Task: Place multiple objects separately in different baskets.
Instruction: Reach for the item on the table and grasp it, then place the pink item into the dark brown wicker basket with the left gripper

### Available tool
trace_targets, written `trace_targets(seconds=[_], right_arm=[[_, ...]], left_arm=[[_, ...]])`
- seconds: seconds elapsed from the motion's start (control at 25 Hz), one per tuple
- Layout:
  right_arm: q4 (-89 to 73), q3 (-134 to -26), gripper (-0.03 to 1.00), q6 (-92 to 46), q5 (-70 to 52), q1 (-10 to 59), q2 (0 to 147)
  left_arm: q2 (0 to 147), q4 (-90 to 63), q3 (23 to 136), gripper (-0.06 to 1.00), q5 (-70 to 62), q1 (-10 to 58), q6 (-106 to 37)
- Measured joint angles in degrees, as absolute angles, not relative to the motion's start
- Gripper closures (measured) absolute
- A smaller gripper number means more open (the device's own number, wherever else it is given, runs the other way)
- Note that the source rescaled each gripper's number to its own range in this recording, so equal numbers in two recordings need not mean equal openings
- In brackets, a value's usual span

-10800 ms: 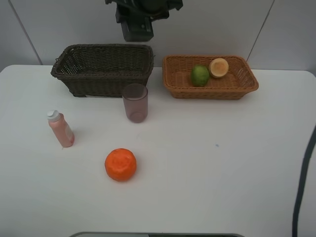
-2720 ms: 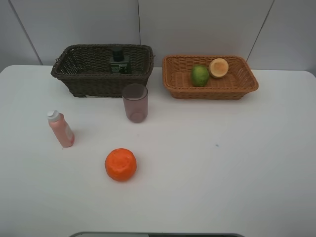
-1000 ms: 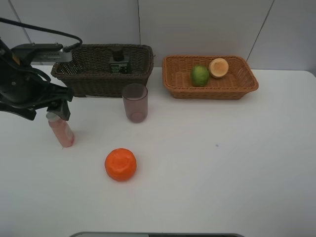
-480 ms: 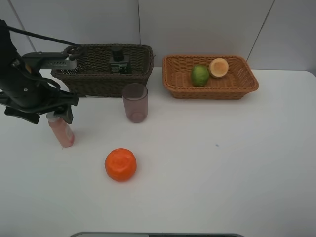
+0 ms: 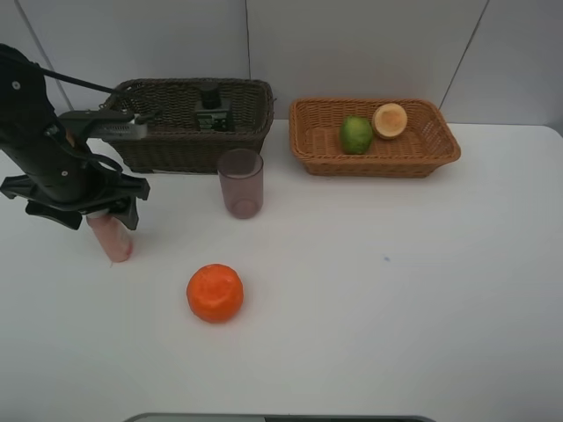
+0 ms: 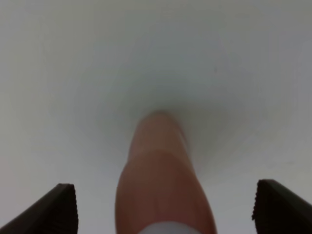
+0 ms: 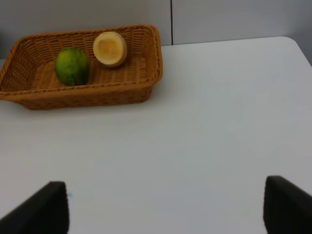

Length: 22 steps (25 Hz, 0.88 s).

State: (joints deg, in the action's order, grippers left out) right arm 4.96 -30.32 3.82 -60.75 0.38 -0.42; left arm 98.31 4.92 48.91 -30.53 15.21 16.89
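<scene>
on the white table (image 5: pixel 396 290), the dark brown basket (image 5: pixel 176 149) sits at the back left, the tan basket (image 5: pixel 378 154) just beside it on the right. the left gripper (image 5: pixel 85 209) hangs over the pink bottle (image 5: pixel 112 239), jaws spread wide either side of it, not touching. the right gripper (image 7: pixel 165 209) is spread too, nothing between its fingers. the pinkish cup (image 5: pixel 241 183) stands upright before the dark basket; the orange fruit (image 5: pixel 215 293) lies nearer the front. the lime (image 5: pixel 356 134) and yellow fruit (image 5: pixel 390 120) lie in the tan basket, the dark pump bottle (image 5: pixel 211 110) in the brown one.
</scene>
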Motion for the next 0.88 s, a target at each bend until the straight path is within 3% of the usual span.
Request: trace_targets(seconds=[0.16,0.24,0.32,0.44,0.48,0.88], right_arm=[[5.0,-30.3,0.28,3.8,-60.8,0.4,-0.4],[5.0,-30.3,0.28,3.8,-60.8,0.4,-0.4],[5.0,-30.3,0.28,3.8,-60.8,0.4,-0.4],[5.0,-30.3,0.28,3.8,-60.8,0.4,-0.4],[5.0,-30.3,0.28,3.8,-60.8,0.4,-0.4],[5.0,-30.3,0.28,3.8,-60.8,0.4,-0.4]], left_arm=[[98.8,4.9,48.9,0.03,-30.3,15.2,16.9],[98.8,4.9,48.9,0.10,-30.0,15.2,16.9],[98.8,4.9,48.9,0.23,-29.6,15.2,16.9],[98.8,5.0,48.9,0.54,-29.4,15.2,16.9],[98.8,5.0,48.9,0.57,-29.3,15.2,16.9],[98.8,5.0,48.9,0.57,-30.1,15.2,16.9]])
